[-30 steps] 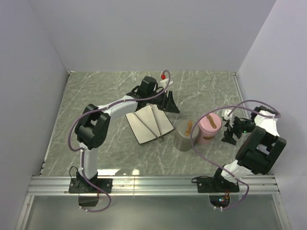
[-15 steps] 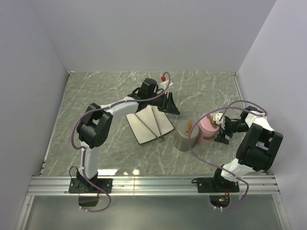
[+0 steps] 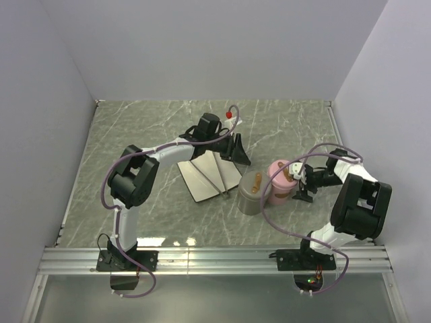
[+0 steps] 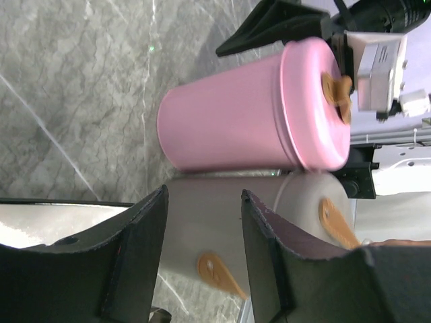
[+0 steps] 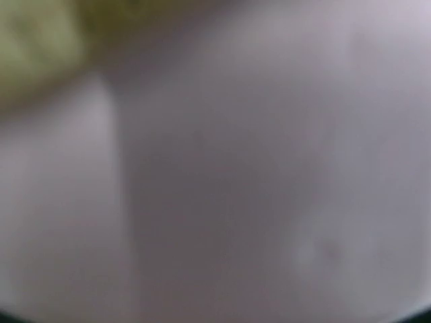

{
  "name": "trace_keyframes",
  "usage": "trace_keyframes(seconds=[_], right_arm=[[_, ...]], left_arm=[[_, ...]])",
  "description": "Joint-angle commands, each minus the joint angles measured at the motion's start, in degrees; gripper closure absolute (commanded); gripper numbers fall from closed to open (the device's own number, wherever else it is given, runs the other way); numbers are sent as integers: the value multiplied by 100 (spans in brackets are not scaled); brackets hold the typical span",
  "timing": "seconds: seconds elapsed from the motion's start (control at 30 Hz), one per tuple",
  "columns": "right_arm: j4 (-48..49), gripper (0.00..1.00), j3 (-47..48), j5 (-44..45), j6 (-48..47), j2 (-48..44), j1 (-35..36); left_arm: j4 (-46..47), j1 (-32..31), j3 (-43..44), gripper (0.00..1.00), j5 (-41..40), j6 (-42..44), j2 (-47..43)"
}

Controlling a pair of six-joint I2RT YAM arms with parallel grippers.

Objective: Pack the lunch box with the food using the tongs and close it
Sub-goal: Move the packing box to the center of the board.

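Step in hand, as I read it: setup, no packing yet.

- Left gripper [image 4: 203, 202]: hovers over the far edge of the white tray [image 3: 202, 180]. Jaws are spread with nothing between them.
- Tongs [image 3: 219, 173]: lie flat across that tray, untouched, just near of the left jaws.
- Right gripper [image 3: 297, 182]: at the top of the pink canister [image 3: 279, 180]. Jaws are spread wide, both on the right side of it. Can't tell if they press on it, because the right wrist view is a pink blur.
- Grey canister [image 3: 252, 192]: touching the pink one on its left side, just right of the tray.
- I take the canisters for the lunch box. Both have their lids on.
- Food: not visible in any view.

Next move, my call:
- The left arm drops onto the tongs. They are thin metal lying flat on a flat tray, so the jaws need to come low and square or they'll skate off.
- A canister lid has to come off before anything goes in.

Count:
- canisters: 2 (1 pink, 1 grey), both standing on the table [image 3: 135, 134]
- tongs: 1
- tray: 1
- food pieces seen: 0
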Motion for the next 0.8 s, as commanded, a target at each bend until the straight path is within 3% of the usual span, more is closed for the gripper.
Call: trace_keyframes(seconds=[0.0, 0.47, 0.77], right_arm=[[27, 9, -218, 68, -1858, -244, 220], [54, 10, -886, 120, -2307, -991, 915], [229, 11, -1009, -90, -1789, -1264, 1345]], left_arm=[[36, -66, -61, 47, 55, 160, -212], [-43, -260, -184, 47, -15, 416, -168], [-87, -374, -411, 53, 222, 477, -334]])
